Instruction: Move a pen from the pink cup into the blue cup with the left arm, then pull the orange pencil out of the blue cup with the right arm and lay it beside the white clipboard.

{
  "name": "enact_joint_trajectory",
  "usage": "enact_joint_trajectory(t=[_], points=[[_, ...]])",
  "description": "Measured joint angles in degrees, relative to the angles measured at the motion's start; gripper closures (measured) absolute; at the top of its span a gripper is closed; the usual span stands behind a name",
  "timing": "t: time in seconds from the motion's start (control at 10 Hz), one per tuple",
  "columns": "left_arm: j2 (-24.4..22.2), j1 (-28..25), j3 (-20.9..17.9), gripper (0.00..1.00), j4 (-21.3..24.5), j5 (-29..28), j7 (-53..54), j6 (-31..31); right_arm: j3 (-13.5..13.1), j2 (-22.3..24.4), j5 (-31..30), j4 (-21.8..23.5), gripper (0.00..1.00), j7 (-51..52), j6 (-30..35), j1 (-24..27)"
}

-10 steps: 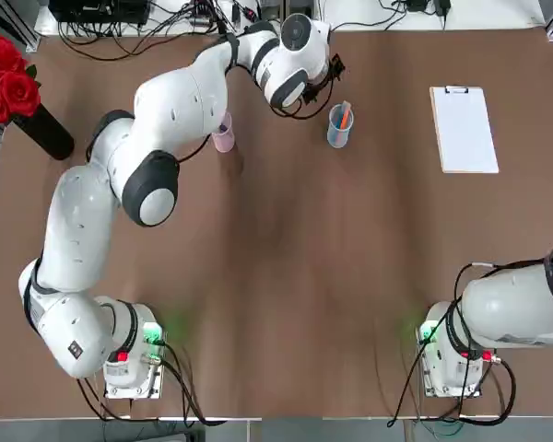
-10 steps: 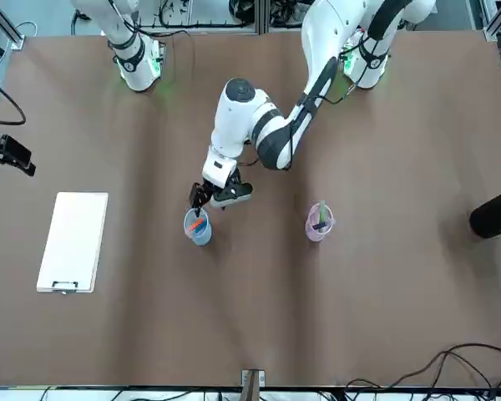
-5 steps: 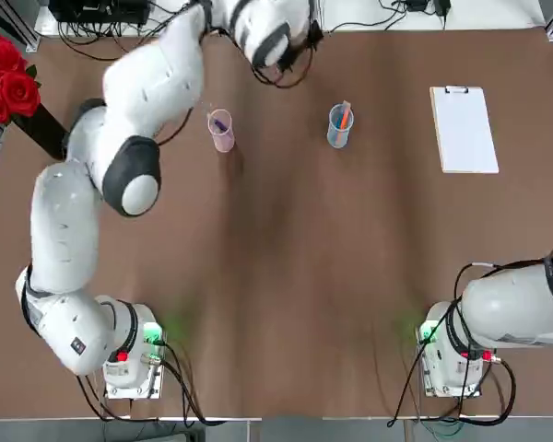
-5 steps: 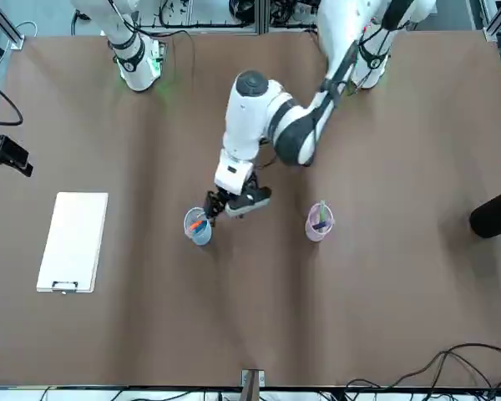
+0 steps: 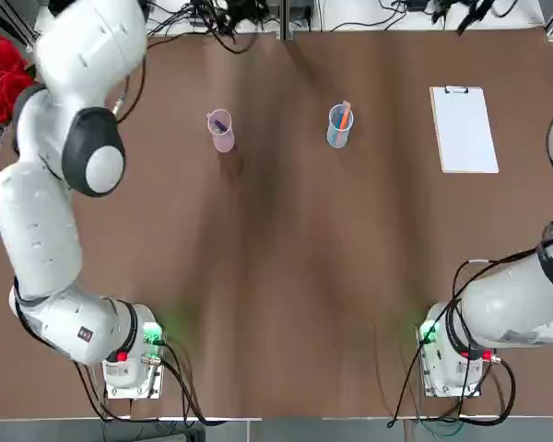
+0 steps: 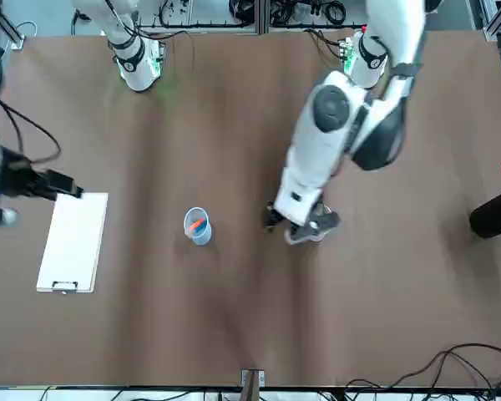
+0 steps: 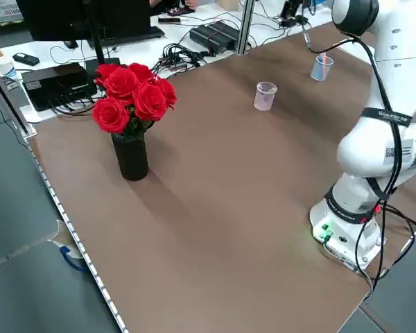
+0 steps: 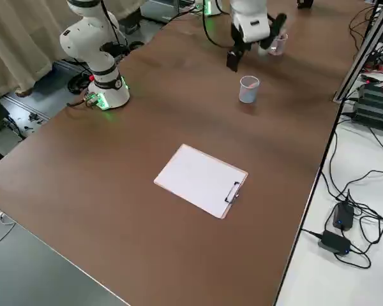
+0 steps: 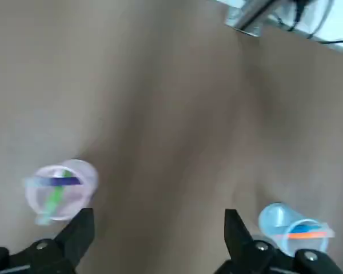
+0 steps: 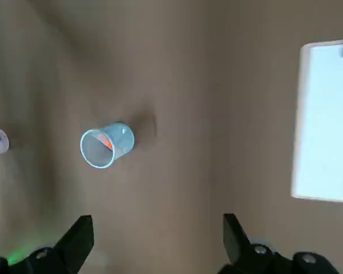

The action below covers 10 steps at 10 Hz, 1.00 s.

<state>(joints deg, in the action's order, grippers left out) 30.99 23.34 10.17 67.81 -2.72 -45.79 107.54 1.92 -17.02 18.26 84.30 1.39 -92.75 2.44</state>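
Pen [image 9: 306,228] transferred | left claw [image 9: 160,218]: apart, cups either side | right claw [image 10: 159,219]: apart, clipboard [image 10: 326,123] near; next, pinch orange pencil [image 10: 107,142] leftward

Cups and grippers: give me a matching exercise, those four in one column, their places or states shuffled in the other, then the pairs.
Column 1
1. pink cup
2. left gripper
3. blue cup
4. right gripper

Column 2
A. open in the air, clipboard in its wrist view
B. holds the orange pencil
C. holds the purple pen
D. open in the air, both cups but no clipboard in its wrist view

Pairs: 1-C, 2-D, 3-B, 4-A
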Motion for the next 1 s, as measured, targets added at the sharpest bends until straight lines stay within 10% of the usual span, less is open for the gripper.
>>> enact_joint_trajectory(t=[0.6,1.0], points=[[-9.5,-15.7,0.0,0.0,0.3,2.1,18.5,-15.8,9.1,-16.0,8.2,0.2,0.0,2.6,-16.7,-2.2],[-16.3,-21.2,-0.5,0.0,4.9,3.9,28.0,-18.3,12.2,-19.1,8.3,0.6,0.0,7.4,-16.7,-2.2]])
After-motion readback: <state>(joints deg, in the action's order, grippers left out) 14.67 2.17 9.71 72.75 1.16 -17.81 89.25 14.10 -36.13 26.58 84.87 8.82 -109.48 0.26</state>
